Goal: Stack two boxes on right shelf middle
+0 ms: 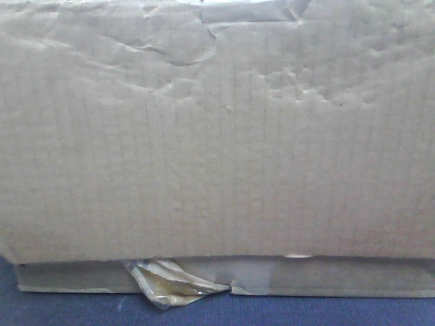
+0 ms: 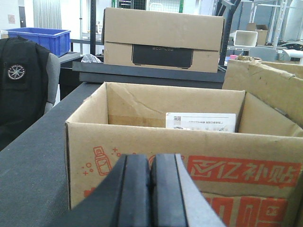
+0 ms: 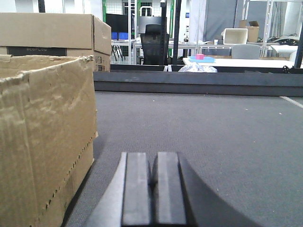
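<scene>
Left tool (image 2: 150, 187), right tool (image 3: 152, 187): both pressed together. Open box (image 2: 85, 142) red print "亿补贴"; white label (image 2: 200, 122) unreadable.

Looks like a warehouse-style lab or stockroom, not a home. Cues:
- steel racking (image 3: 277, 19) and a mesh panel (image 3: 125, 7) at the back
- blue plastic bin (image 2: 40, 38)
- shipping cartons all around: closed carton with dark label (image 2: 163, 40), open carton with red print (image 2: 189, 142), dented brown carton (image 3: 42, 142)
- cartons sit on a grey carpet-covered bench (image 3: 199, 127)
- black office chair (image 3: 154, 42) and white tables (image 3: 236, 62) further back
- open hall, bright even light
</scene>
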